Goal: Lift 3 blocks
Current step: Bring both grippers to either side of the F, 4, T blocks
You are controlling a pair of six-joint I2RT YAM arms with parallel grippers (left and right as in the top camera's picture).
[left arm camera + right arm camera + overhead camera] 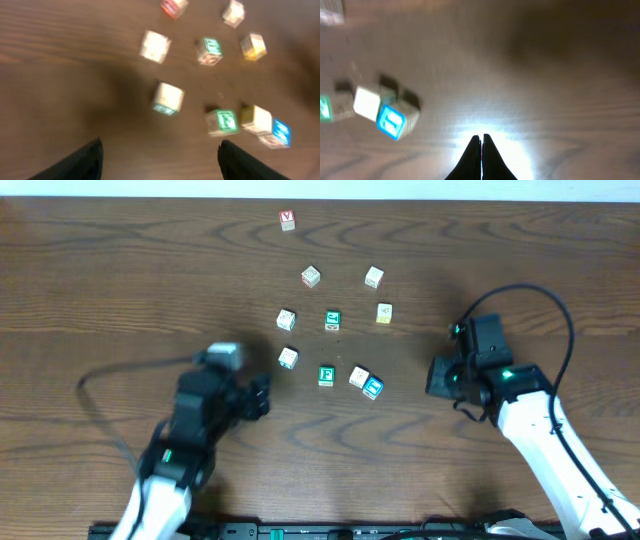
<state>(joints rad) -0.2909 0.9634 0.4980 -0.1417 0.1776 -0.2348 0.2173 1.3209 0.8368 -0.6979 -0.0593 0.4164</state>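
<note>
Right, start at your left fingers point(85, 161): they stand wide apart with nothing between them, hovering well above the bare worktop point(100, 280). Your right fingers point(472, 155) are pressed tight together, empty too, off to the far side of the cluster.

Now outward. Dead ahead of the left fingers sits a pale cube point(167, 97), and that's the one they're going for. Three more lie beyond it, towards the right arm: the green-faced block point(222, 121), then the cream-faced block point(256, 119) just beside it, with the blue-faced block point(277, 132) touching the cream one's corner. All three rest flat on the worktop, none lifted yet.

Here's the danger, I'd say. Drive the left arm straight on and you'll close on that pale cube, as you want. Go for the cream one and a finger will likely shove its blue neighbour, since there's no gap between them. And bring the right arm in without parting its fingers first and you'll simply bulldoze the blue block into the others.
</note>
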